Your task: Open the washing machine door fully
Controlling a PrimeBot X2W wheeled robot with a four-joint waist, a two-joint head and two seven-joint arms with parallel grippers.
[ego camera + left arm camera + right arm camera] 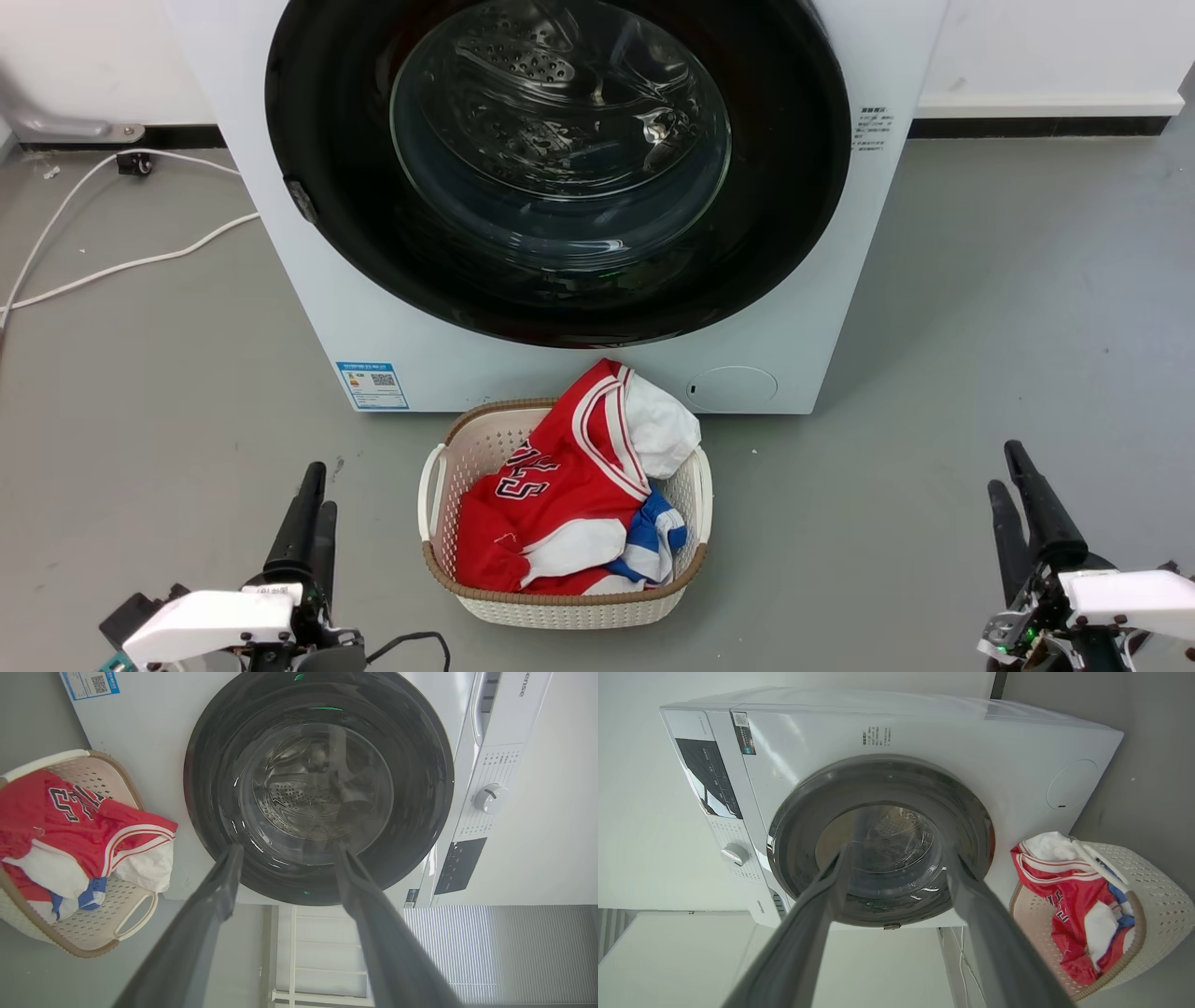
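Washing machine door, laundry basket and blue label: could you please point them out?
washing machine door (560,140), head view, glass centre.
laundry basket (560,611), head view, front wall.
blue label (372,385), head view, its middle.

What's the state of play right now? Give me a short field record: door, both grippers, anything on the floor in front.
door: washing machine door closed, flush with the front of the washing machine
left: left gripper open, empty, low, apart from the door
right: right gripper open, empty, low, apart from the door
in front: laundry basket on the floor just below the door, holding a red jersey
floor, robot's left: white cable
task: not yet begun
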